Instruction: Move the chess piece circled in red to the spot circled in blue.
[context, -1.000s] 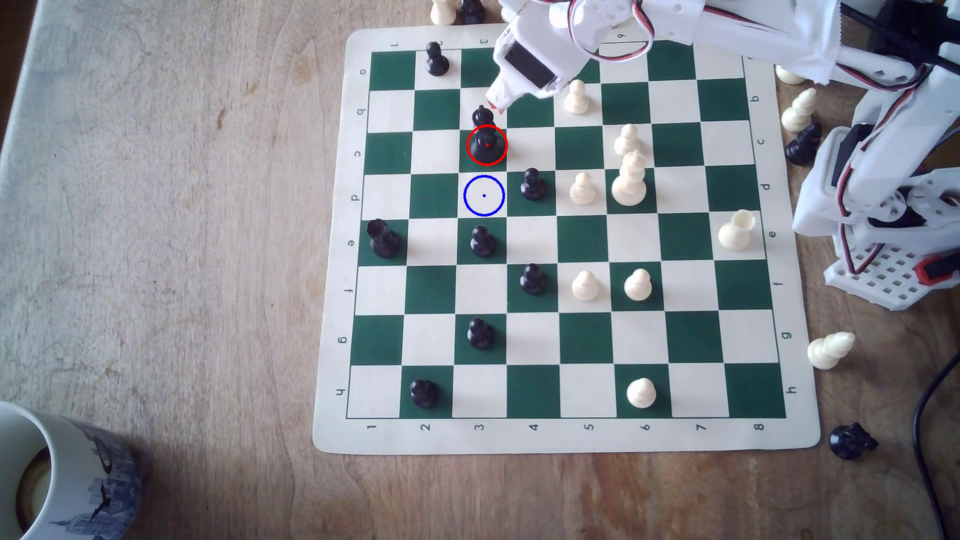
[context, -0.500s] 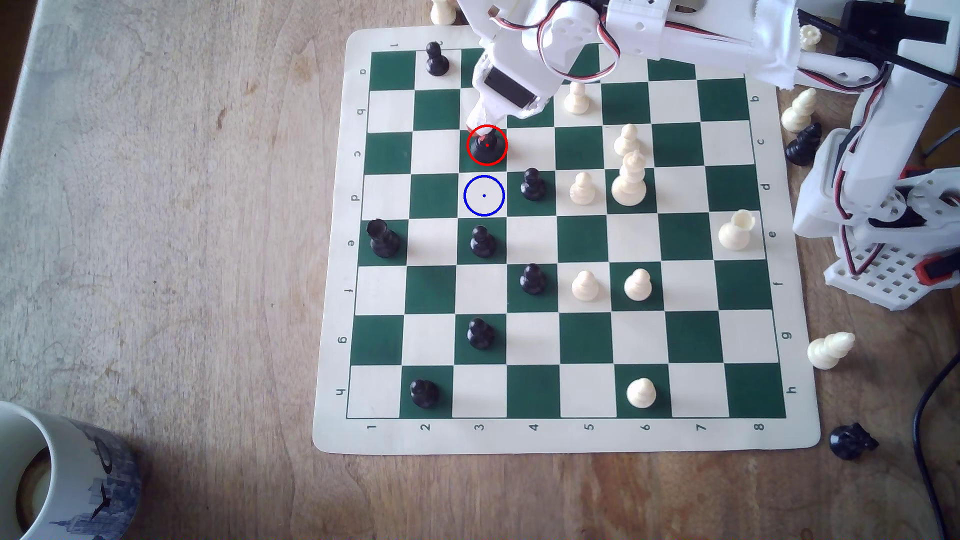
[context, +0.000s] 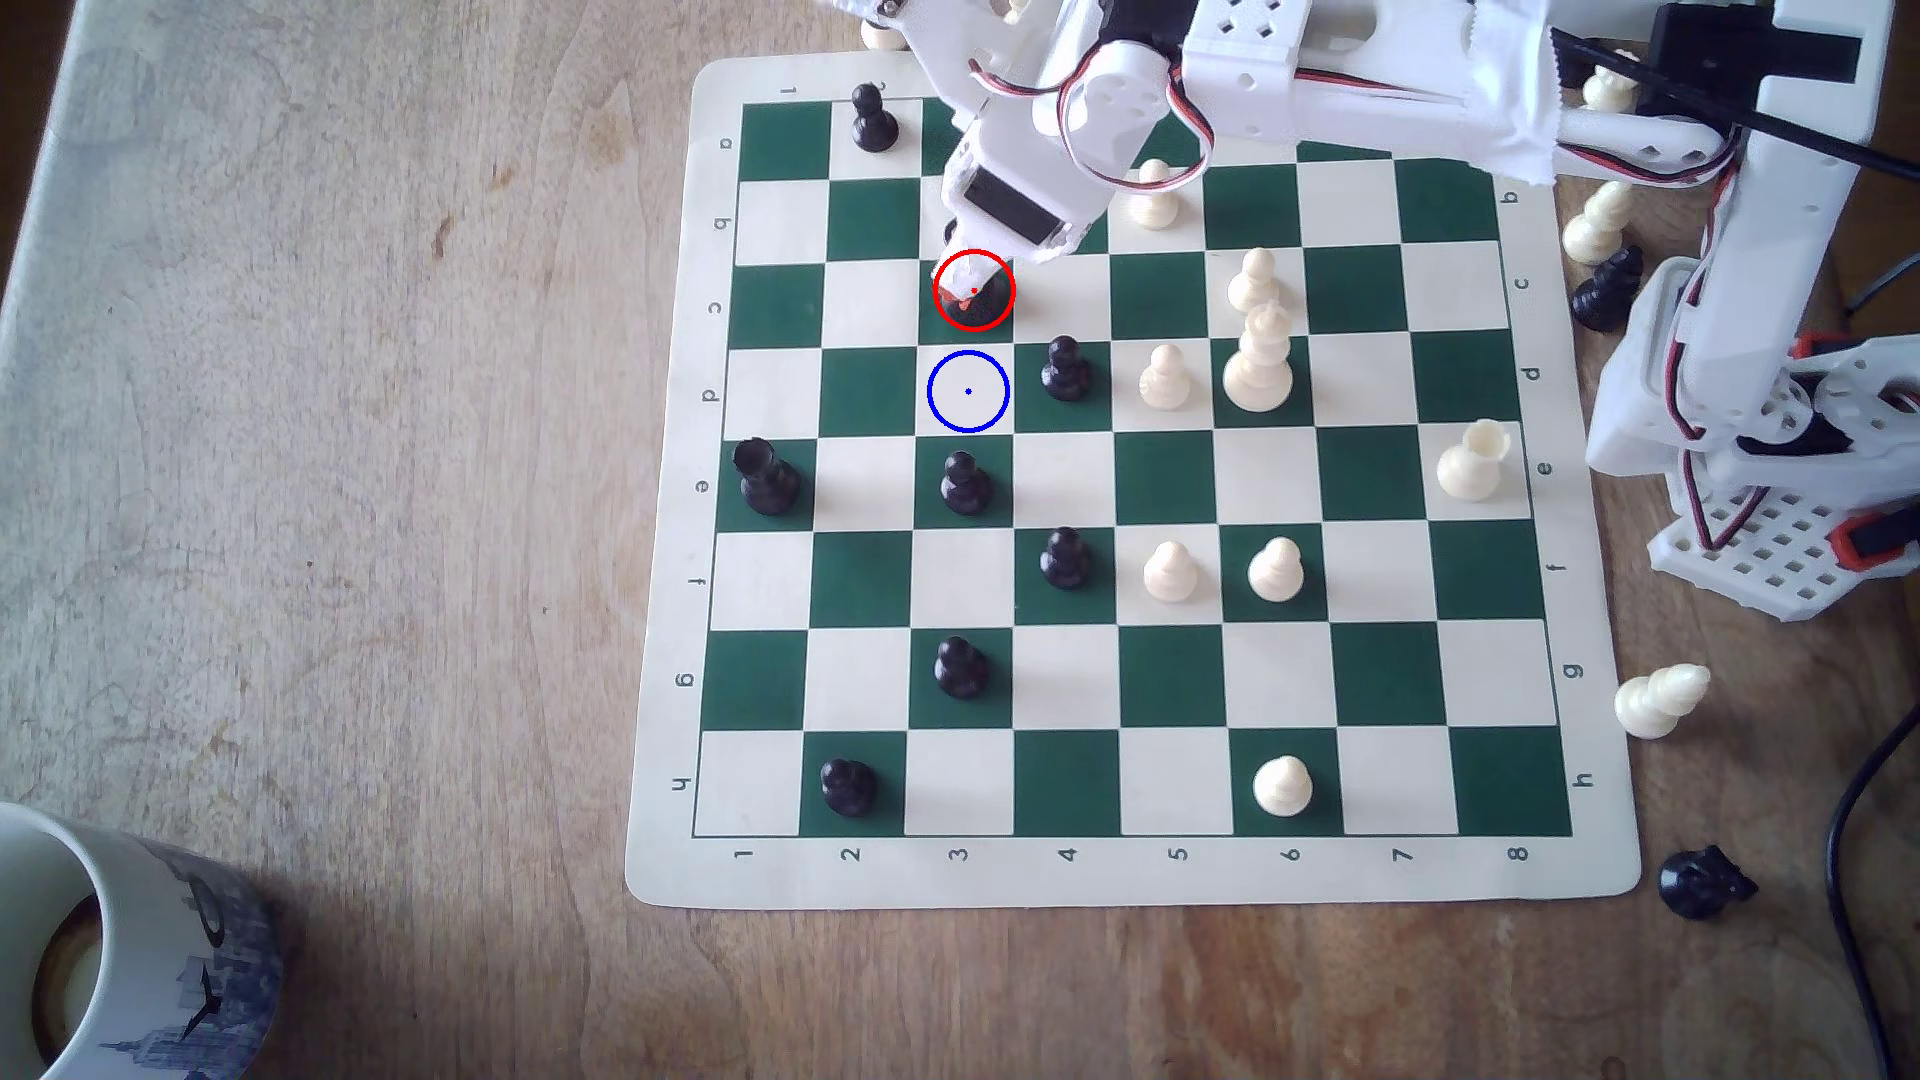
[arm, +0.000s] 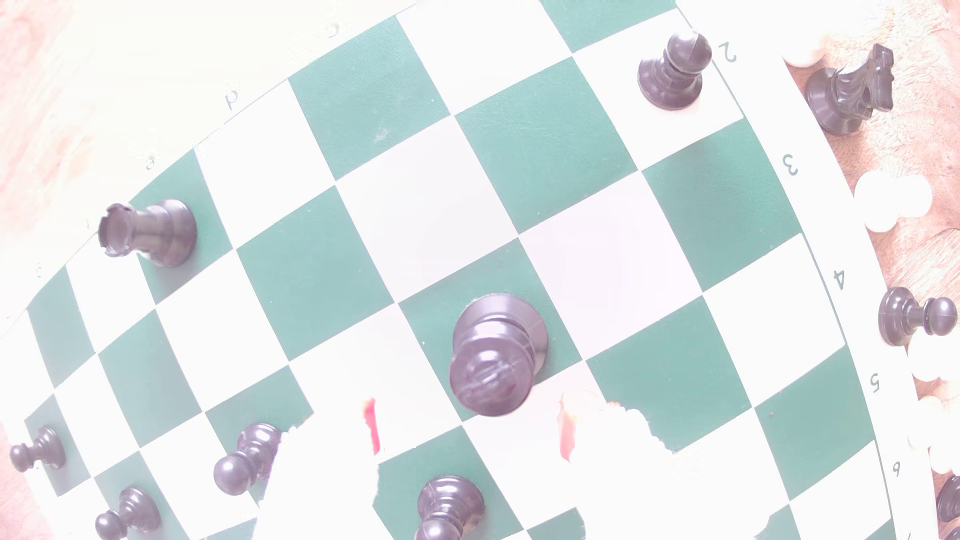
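The tall slim black piece (context: 995, 303) stands on the red-ringed green square, its top covered by my gripper (context: 962, 295) in the exterior view. In the wrist view the piece (arm: 493, 358) rises just ahead of the gap between my two red-tipped white fingers (arm: 371, 428), one on each side, neither touching it. The gripper (arm: 467, 433) is open. The blue-ringed cream square (context: 968, 392) lies one square nearer the exterior view's bottom and has nothing on it.
Black pawns stand beside the blue ring (context: 1065, 369) and just past it (context: 964, 485). A black rook (context: 767, 478) is at the board's left edge. White pieces (context: 1259, 358) fill the board's right half. A mug (context: 125, 955) sits at the lower left.
My gripper has come down and toward the exterior view's lower left, from beside the piece's top to over the red ring, hiding its head. The piece has not moved.
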